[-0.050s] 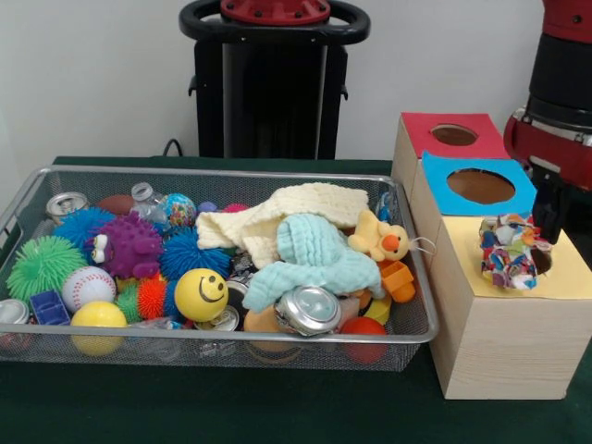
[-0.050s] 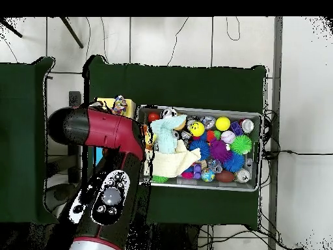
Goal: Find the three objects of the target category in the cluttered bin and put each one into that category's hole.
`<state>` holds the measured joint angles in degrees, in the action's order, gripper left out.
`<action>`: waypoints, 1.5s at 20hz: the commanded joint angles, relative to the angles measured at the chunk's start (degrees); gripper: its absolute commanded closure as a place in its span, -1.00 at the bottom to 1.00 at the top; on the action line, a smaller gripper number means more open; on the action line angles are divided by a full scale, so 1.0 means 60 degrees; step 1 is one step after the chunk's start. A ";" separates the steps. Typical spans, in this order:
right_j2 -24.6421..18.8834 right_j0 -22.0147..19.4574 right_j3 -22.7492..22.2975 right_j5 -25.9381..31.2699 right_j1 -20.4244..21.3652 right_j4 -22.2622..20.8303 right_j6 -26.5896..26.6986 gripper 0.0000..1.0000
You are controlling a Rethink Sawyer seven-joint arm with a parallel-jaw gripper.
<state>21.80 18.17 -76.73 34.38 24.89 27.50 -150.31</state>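
A wooden box (image 1: 504, 342) at the right has a red-rimmed hole (image 1: 453, 135), a blue-rimmed hole (image 1: 480, 186) and a yellow top panel (image 1: 569, 273). A crumpled multicoloured cloth (image 1: 509, 252) hangs from my gripper, over the yellow panel. In the wire bin (image 1: 222, 172) a cream cloth (image 1: 287, 217) and a pale teal cloth (image 1: 314, 259) lie on top of the clutter. From overhead, the arm (image 2: 107, 163) covers most of the box; the multicoloured cloth (image 2: 118, 103) shows past it.
The bin also holds a yellow smiley ball (image 1: 201, 294), purple (image 1: 129, 245), green (image 1: 44, 266) and blue (image 1: 190, 252) spiky balls, a baseball (image 1: 88, 287), a toy duck (image 1: 379, 239) and crushed cans (image 1: 308, 310). Dark green cloth (image 1: 277, 407) covers the table.
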 commanded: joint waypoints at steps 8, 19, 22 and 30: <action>-0.0683 0.0014 -0.1237 0.1497 0.0911 0.0255 -0.1763 1.00; -0.0762 -0.0104 -0.1203 0.1292 0.0838 0.0208 -0.1707 1.00; -0.0769 -0.0141 -0.1263 0.1214 0.0807 0.0184 -0.1652 1.00; -0.0899 -0.0269 -0.1646 0.0840 0.0853 0.0201 -0.1424 1.00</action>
<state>21.78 18.47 -77.14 36.37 30.92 27.47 -150.31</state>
